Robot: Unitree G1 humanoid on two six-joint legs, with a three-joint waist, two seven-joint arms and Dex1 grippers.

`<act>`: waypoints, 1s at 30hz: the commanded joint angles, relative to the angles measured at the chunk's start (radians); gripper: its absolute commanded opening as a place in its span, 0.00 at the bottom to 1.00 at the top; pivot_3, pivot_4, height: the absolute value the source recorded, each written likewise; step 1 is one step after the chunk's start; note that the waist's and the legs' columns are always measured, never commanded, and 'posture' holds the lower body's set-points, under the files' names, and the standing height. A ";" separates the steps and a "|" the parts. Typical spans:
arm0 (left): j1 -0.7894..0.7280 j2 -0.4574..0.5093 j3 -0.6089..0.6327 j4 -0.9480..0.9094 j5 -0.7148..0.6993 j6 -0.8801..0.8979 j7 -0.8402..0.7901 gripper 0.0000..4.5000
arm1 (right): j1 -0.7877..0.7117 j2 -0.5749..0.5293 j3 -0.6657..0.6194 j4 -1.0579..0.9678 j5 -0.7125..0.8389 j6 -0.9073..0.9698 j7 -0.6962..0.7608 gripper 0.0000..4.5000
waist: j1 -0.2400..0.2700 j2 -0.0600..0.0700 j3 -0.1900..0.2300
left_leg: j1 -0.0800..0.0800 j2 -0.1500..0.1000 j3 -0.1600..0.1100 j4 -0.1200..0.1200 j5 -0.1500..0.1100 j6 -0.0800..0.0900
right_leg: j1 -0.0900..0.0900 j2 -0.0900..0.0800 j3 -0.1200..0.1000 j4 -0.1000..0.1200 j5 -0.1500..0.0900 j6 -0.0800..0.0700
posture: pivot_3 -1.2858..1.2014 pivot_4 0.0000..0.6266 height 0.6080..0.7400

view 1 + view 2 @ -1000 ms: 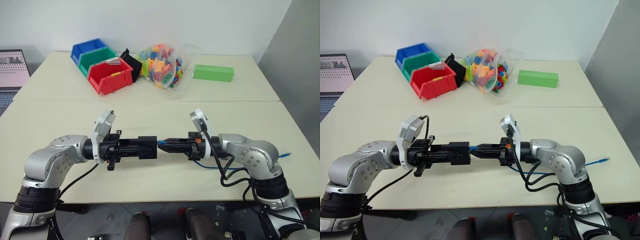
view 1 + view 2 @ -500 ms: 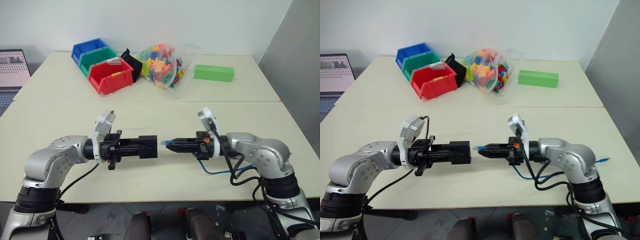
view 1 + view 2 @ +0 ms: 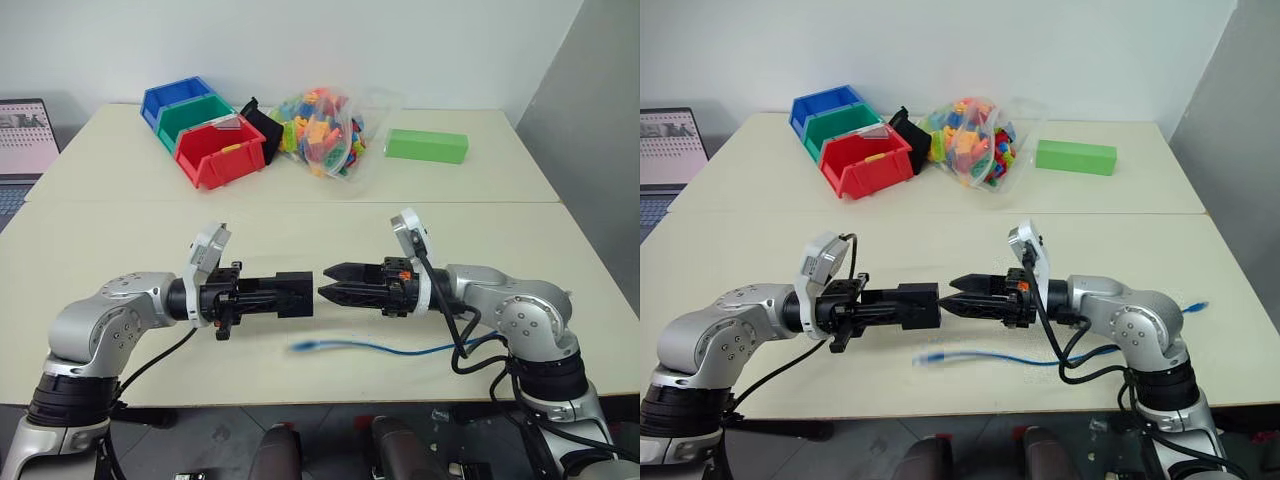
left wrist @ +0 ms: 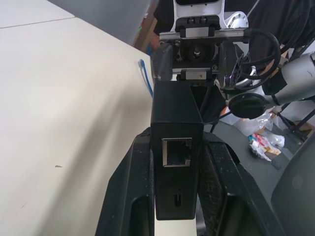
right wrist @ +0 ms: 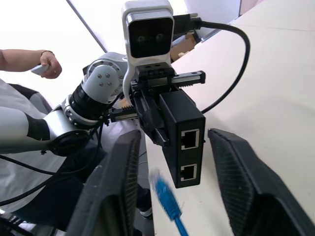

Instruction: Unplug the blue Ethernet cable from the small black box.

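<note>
The small black box [image 3: 294,294] sits just left of the frame's centre in the left eye view, clamped between the fingers of the left gripper [image 3: 285,296], its ports facing right. It looks light, rigid and matte, so a firm squeeze on its flat sides should hold it without slipping. The blue Ethernet cable [image 3: 380,347] is out of the box: its plug end [image 3: 303,346] is falling in mid-air just below the box, and the cord trails off to the lower right. It is thin, limp and light, best taken by the stiff plug. The right gripper [image 3: 331,282] faces the box at centre frame with its jaws spread apart, holding nothing. In the right wrist view the plug [image 5: 166,197] hangs blurred below the box's ports [image 5: 189,155].
</note>
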 commanded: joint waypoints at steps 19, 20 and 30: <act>0.241 0.126 0.111 -0.115 0.088 -0.142 -0.019 0.17 | 0.082 -0.243 0.476 -0.032 -0.654 -0.460 0.172 0.72 | 0.000 0.000 0.000 | 0.000 0.000 0.000 -0.002 0.000 0.000 | -0.001 -0.001 0.000 -0.003 0.000 0.001 | 0.52 0.24 1.00; 0.241 0.127 0.113 -0.114 0.088 -0.142 -0.020 0.17 | 0.083 -0.240 0.490 -0.022 -0.677 -0.478 0.179 0.72 | 0.001 0.000 0.000 | 0.000 0.000 0.001 -0.002 0.000 0.000 | -0.001 -0.001 0.000 -0.002 0.000 0.001 | 0.52 0.24 1.00; 0.229 0.123 0.122 -0.104 0.086 -0.140 -0.013 0.17 | 0.082 -0.247 0.534 0.049 -0.846 -0.626 0.219 0.27 | 0.003 0.000 0.000 | 0.000 0.000 0.001 -0.001 0.000 0.000 | -0.001 -0.001 0.000 -0.002 0.000 0.001 | 0.52 0.24 1.00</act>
